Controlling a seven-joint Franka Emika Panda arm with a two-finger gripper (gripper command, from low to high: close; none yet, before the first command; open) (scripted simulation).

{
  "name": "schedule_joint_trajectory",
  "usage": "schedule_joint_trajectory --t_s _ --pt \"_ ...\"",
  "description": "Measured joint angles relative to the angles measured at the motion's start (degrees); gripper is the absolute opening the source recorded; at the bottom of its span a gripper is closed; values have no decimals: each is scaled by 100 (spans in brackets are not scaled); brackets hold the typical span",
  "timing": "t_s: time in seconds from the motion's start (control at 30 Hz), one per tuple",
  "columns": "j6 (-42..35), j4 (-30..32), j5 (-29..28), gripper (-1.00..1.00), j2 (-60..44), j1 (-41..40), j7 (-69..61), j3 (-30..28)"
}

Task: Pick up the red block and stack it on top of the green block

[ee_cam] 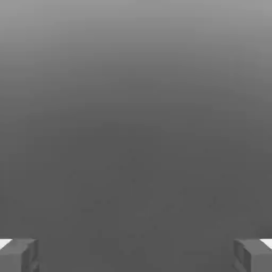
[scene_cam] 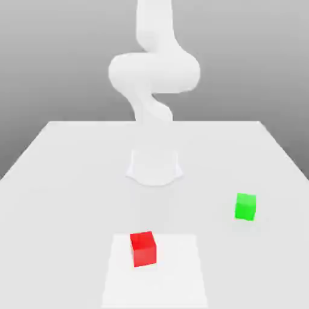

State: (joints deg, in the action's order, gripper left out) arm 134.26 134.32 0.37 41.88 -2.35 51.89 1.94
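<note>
The red block (scene_cam: 143, 248), a small plain cube, rests on the table near its front edge, on a lighter square patch. The green block (scene_cam: 245, 206), about the same size, sits apart from it toward the exterior view's right and slightly farther back. In the hand view my gripper (ee_cam: 136, 256) is open: its two grey fingertips (ee_cam: 19, 256) stand far apart with nothing between them, against plain grey background. The white arm (scene_cam: 154, 72) rises behind the blocks, well above the table.
The arm's round base (scene_cam: 154, 167) stands mid-table behind the blocks. The lighter square patch (scene_cam: 175, 271) lies at the front of the white table (scene_cam: 60, 181). The table's edges run at both sides and at the back.
</note>
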Motion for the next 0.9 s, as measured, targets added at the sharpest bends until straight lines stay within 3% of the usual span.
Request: schedule_joint_trajectory --t_s 0.6,0.9 --pt "1787 1830 31 0 -2857 -1456 4536 1233" --pt "2767 2573 -177 0 -4336 -1692 6635 1303"
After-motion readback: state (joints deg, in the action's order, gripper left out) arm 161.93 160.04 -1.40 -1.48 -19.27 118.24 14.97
